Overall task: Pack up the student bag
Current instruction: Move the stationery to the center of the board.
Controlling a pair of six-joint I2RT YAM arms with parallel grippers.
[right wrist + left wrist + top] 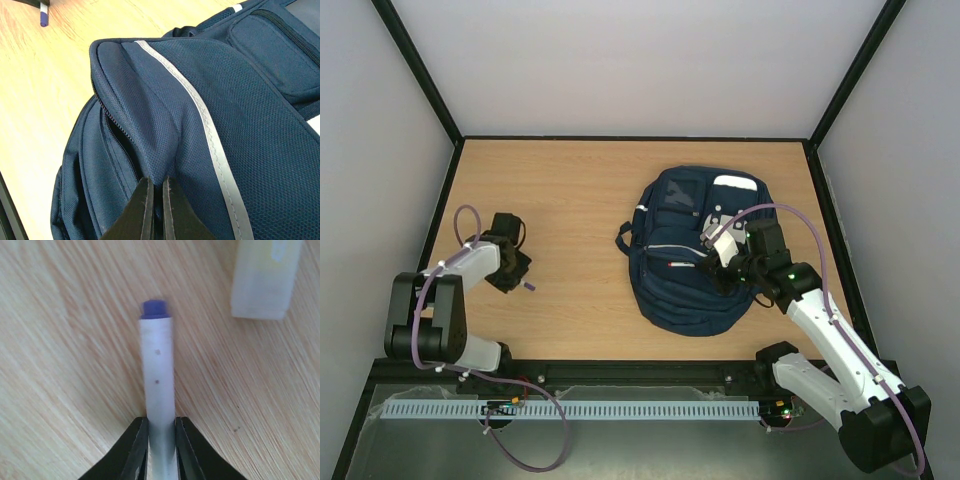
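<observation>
Student bag (690, 290) fabric pinched tight in right gripper (157, 182); left gripper (161, 422) clamps a white pen (157, 365), blue cap sticking out ahead.

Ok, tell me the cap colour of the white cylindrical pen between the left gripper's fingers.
Dark blue cap on the pen; best in left wrist view.

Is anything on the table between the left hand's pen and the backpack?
Overhead, only bare table separates the pen in the left hand from the student bag. The wrist view shows a pale block near the pen's tip.
</observation>
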